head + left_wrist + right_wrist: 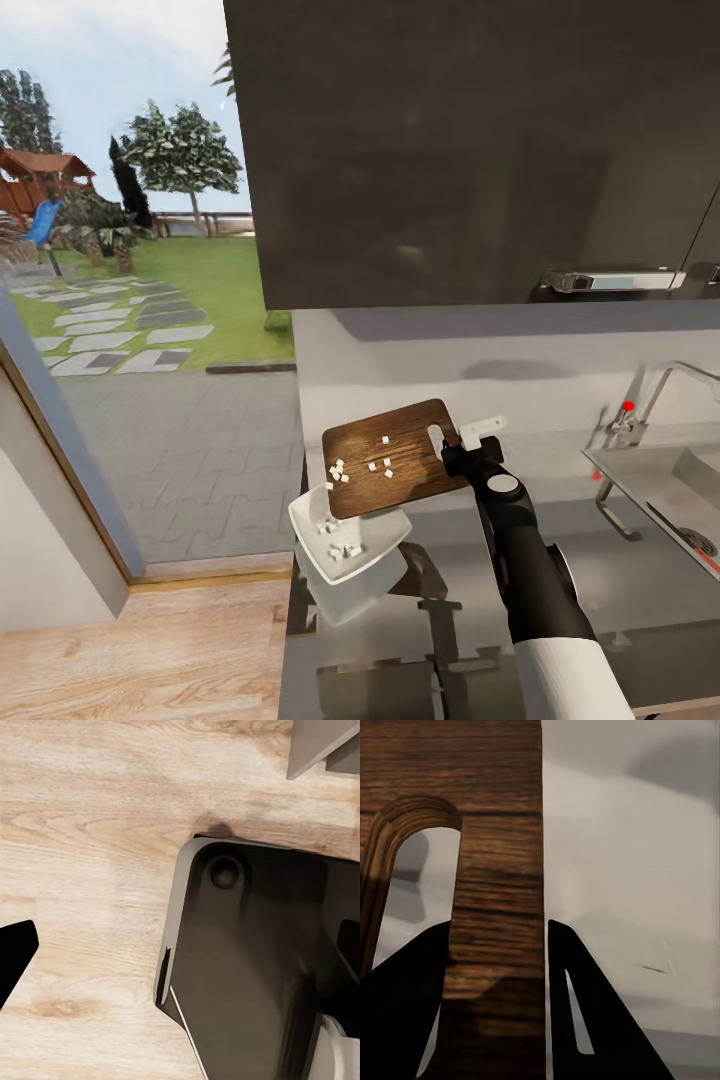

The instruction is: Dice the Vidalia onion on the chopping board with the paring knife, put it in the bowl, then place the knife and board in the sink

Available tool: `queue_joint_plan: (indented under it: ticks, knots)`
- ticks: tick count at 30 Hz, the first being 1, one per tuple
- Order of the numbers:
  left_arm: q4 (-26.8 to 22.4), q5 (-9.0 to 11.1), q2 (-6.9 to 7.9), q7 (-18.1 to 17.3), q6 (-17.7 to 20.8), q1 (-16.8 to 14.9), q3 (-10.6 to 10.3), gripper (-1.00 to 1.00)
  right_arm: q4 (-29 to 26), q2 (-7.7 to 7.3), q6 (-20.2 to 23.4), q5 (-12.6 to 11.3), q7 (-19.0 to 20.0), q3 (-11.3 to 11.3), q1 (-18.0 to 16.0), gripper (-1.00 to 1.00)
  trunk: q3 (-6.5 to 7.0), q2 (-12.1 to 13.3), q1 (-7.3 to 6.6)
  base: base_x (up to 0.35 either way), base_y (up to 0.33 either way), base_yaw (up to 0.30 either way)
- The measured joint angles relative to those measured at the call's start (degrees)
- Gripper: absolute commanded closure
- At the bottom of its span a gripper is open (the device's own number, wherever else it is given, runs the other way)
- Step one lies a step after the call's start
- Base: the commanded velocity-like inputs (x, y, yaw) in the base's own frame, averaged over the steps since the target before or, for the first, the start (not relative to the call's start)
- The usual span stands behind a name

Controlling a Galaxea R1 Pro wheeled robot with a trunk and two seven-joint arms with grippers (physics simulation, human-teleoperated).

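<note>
Diced onion lies partly on the chopping board, partly in the bowl near the tabletop's left edge. The right gripper's fingers pinch the board's handle end — tilted so pieces slide down.

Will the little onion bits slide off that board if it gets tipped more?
Probably yes. The chopping board is held tilted by the right gripper over the bowl, and some onion pieces already sit near its low edge. They look small and loose, so they likely slide easily. The board itself looks stiff, not bendy.
</note>
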Motion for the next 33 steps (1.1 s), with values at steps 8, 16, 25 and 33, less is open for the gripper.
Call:
queue_joint_plan:
  ticks: [8, 16, 25, 33]
  knots:
    - [0.0, 0.0, 0.00, 0.0, 0.0, 0.0, 0.0, -1.00, 0.0, 0.00, -0.1, 0.0, -0.1, 0.0, 0.0, 1.00, 0.00, 0.0, 0.00, 0.000, 0.000, 0.000]
    - [0.0, 0.0, 0.00, 0.0, 0.0, 0.0, 0.0, -1.00, 0.0, 0.00, -0.1, 0.2, -0.1, -0.9, 0.0, 1.00, 0.00, 0.0, 0.00, 0.000, 0.000, 0.000]
    - [0.3, 0.0, 0.00, 0.0, 0.0, 0.0, 0.0, -1.00, 0.0, 0.00, -0.2, 0.4, -0.2, -1.3, 0.0, 1.00, 0.00, 0.0, 0.00, 0.000, 0.000, 0.000]
    - [0.4, 0.0, 0.00, 0.0, 0.0, 0.0, 0.0, -1.00, 0.0, 0.00, -0.2, 0.4, -0.2, -1.3, 0.0, 1.00, 0.00, 0.0, 0.00, 0.000, 0.000, 0.000]
